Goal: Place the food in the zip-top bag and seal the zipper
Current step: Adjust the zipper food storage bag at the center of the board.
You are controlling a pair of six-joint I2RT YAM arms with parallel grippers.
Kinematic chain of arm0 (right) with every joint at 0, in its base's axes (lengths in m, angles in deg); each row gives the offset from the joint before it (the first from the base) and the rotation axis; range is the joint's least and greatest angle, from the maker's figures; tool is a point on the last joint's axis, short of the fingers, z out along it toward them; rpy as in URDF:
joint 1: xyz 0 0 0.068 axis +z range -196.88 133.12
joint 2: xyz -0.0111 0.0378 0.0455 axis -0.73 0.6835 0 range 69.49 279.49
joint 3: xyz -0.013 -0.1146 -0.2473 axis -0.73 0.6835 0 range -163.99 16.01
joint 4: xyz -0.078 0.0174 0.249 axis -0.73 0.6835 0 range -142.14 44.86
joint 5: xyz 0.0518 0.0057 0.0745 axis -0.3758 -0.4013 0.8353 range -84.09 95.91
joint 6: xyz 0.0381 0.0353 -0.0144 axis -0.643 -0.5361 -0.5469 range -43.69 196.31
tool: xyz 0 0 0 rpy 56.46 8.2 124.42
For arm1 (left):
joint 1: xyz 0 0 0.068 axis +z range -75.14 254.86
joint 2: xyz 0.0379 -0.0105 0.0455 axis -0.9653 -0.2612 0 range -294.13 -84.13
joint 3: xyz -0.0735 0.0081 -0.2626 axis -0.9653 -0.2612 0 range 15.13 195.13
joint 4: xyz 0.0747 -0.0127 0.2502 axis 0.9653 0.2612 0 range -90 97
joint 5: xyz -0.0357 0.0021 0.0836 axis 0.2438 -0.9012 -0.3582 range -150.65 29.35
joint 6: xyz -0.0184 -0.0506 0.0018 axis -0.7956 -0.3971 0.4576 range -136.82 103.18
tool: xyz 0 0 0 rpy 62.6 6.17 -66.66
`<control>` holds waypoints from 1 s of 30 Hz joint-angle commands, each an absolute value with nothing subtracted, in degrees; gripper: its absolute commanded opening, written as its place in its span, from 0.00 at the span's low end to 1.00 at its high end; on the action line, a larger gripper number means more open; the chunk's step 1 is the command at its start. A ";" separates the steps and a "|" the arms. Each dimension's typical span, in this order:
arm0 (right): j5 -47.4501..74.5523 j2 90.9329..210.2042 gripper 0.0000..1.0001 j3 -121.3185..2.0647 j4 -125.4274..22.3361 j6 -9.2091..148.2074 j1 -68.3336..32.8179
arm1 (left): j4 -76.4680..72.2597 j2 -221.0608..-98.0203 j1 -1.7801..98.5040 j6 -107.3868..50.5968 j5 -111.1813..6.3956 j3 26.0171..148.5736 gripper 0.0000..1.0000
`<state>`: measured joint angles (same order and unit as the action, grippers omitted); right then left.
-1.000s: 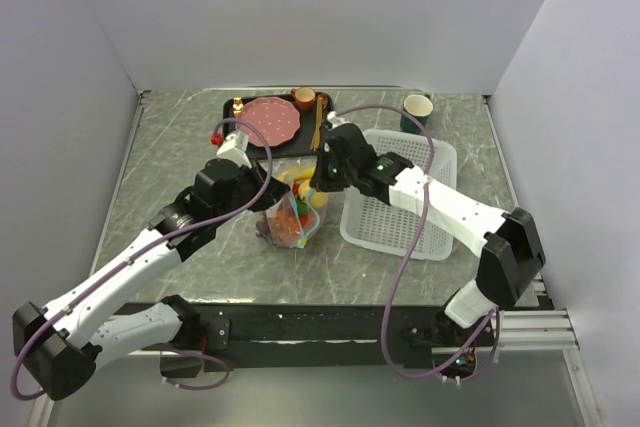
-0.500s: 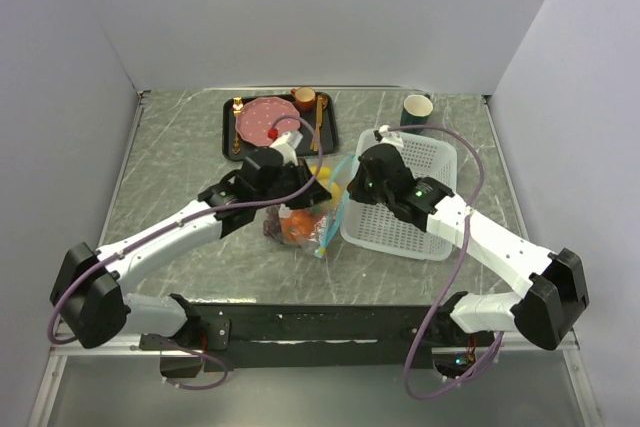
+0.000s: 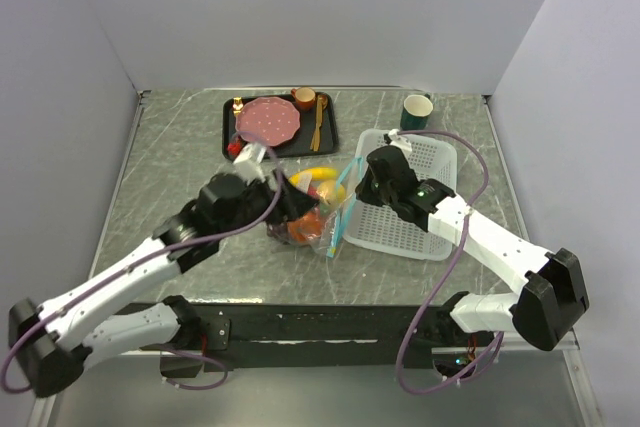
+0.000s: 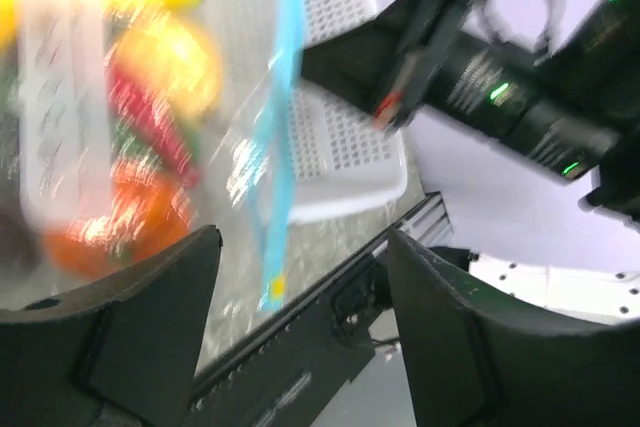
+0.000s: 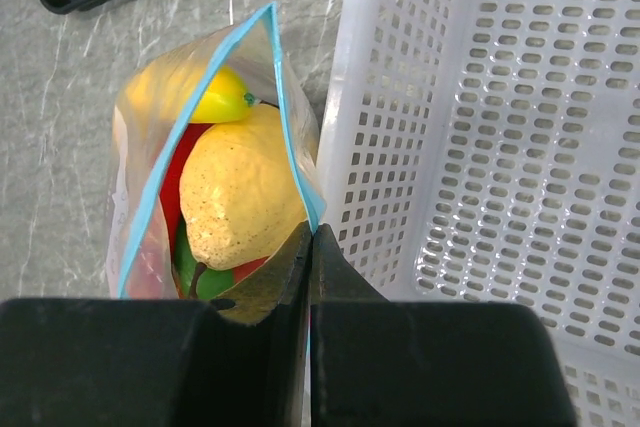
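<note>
The clear zip-top bag (image 3: pixel 312 215) lies on the table just left of the basket, with the food (image 5: pixel 240 197) inside: a yellow lemon, a banana (image 5: pixel 222 97), and red and orange pieces (image 4: pixel 120 227). Its teal zipper (image 5: pixel 285 117) runs along the mouth, and the two strips stand apart in the right wrist view. My right gripper (image 5: pixel 312 232) is shut on the zipper on the basket side of the mouth (image 3: pixel 352 197). On the bag's left side my left gripper (image 3: pixel 283 205) stands open with nothing between its fingers (image 4: pixel 300 242). The view from that wrist is blurred.
A white mesh basket (image 3: pixel 415 202) stands right against the bag. At the back a black tray (image 3: pixel 232 135) holds a pink plate (image 3: pixel 268 119), gold cutlery (image 3: pixel 318 122) and an orange cup (image 3: pixel 304 99). A green cup (image 3: pixel 416 110) stands at the back right.
My left gripper has opened, let go of the bag and drawn back to the left. My right gripper stays shut on the zipper, and the bag has shifted slightly to the right.
</note>
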<state>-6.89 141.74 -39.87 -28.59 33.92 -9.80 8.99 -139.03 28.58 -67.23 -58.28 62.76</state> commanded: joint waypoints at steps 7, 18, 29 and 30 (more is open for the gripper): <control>-8.77 138.48 0.05 -39.72 -31.31 33.25 -10.94 | -2.00 -122.73 20.74 -91.95 -67.93 38.61 0.71; -7.19 138.22 0.05 -37.69 -33.68 31.40 -10.94 | -13.09 -130.18 9.03 -103.47 -79.28 35.96 0.67; -6.57 137.43 0.06 -38.13 -33.60 31.31 -10.85 | -19.94 -135.11 8.68 -107.78 -81.57 33.50 0.61; -6.40 137.25 0.06 -38.22 -33.60 31.23 -10.85 | -20.47 -135.72 8.59 -107.70 -81.66 33.50 0.61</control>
<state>-6.12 139.77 -37.66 -31.54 32.22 -10.50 -14.22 -134.11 9.02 -106.11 -79.46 33.67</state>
